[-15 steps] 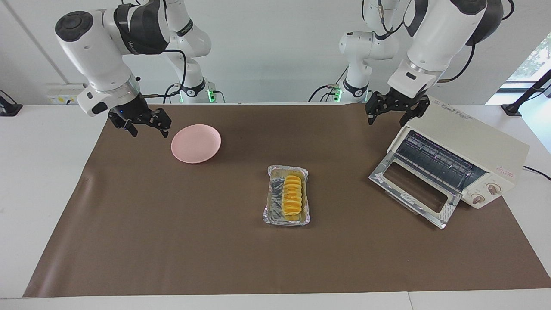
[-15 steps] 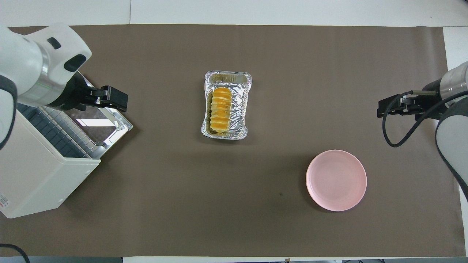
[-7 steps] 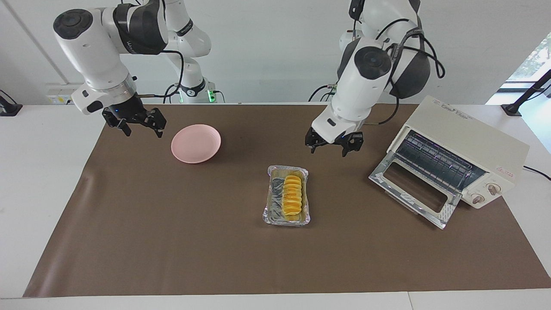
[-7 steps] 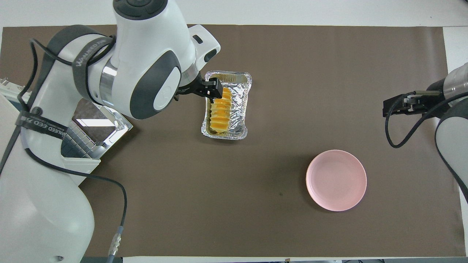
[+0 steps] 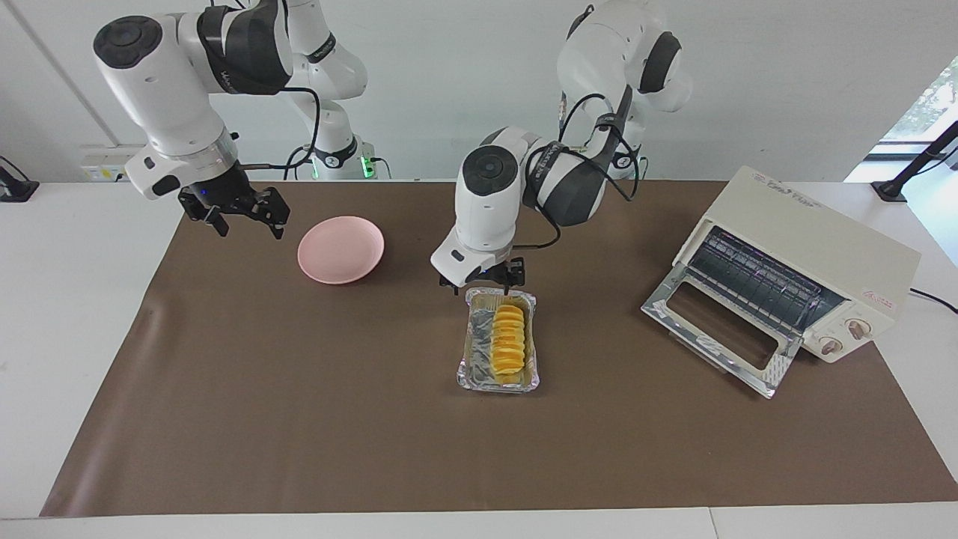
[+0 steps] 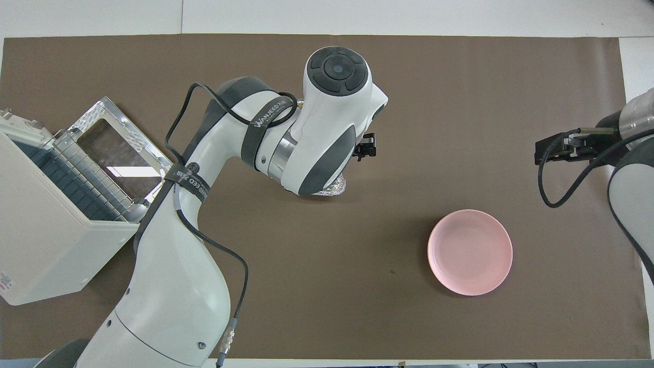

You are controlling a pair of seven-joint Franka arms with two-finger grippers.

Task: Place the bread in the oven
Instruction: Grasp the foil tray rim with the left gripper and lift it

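The bread (image 5: 509, 338), a ridged yellow-orange loaf, lies in a silver foil tray (image 5: 468, 370) at the middle of the brown mat. My left gripper (image 5: 483, 284) is open and empty, well above the middle of the tray. In the overhead view my left arm hides the bread and only a corner of the foil tray (image 6: 337, 190) shows. The cream-white oven (image 5: 812, 251) stands at the left arm's end with its glass door (image 5: 718, 329) dropped open; it also shows in the overhead view (image 6: 46, 230). My right gripper (image 5: 239, 217) is open and waits above the mat beside the pink plate.
A round pink plate (image 5: 340, 249) sits on the mat toward the right arm's end, nearer the robots than the tray; it also shows in the overhead view (image 6: 470, 252). The brown mat (image 5: 299, 419) covers the table.
My left arm has swung from above the oven across to the foil tray and come down to above its middle. The right gripper has hardly moved. The bread has not moved.
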